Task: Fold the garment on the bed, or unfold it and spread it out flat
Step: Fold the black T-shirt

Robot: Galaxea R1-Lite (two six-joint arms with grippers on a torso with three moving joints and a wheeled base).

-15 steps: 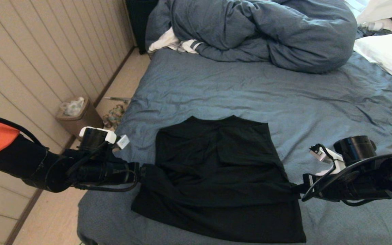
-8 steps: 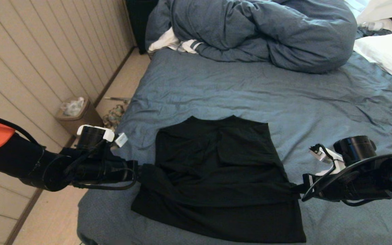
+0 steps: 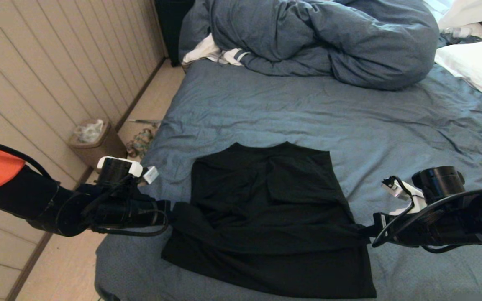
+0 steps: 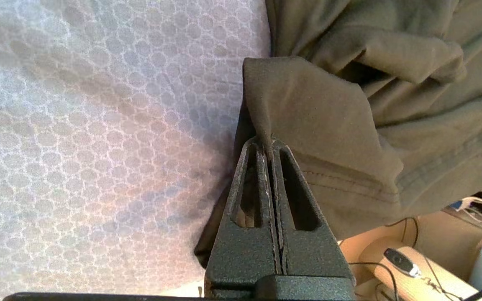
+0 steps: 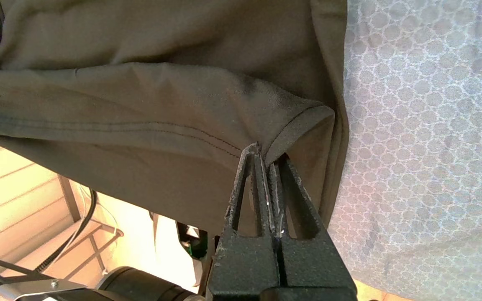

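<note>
- Against the frames before, you would have found almost nothing altered: the left arm sat a touch nearer than half a second earlier, back about where it had been a second ago, and the right arm had dropped very slightly toward the near edge.
- The garment [image 3: 266, 217] kept the same outline, lying on the near part of the bed [image 3: 308, 113], its near half doubled into a band stretched between the two arms.
- Your left gripper [image 3: 173, 212] was at the shirt's left edge; in the left wrist view its fingers [image 4: 285, 188] were pressed together on a fold of the black cloth, which ran on beyond the tips.
- Your right gripper [image 3: 366, 230] was at the shirt's right edge, fingers [image 5: 295, 196] clamped on a hemmed corner, the stitched hem running off from the tips.
- The bunched duvet [image 3: 316, 37] lay at the far end, well apart from the shirt.
</note>
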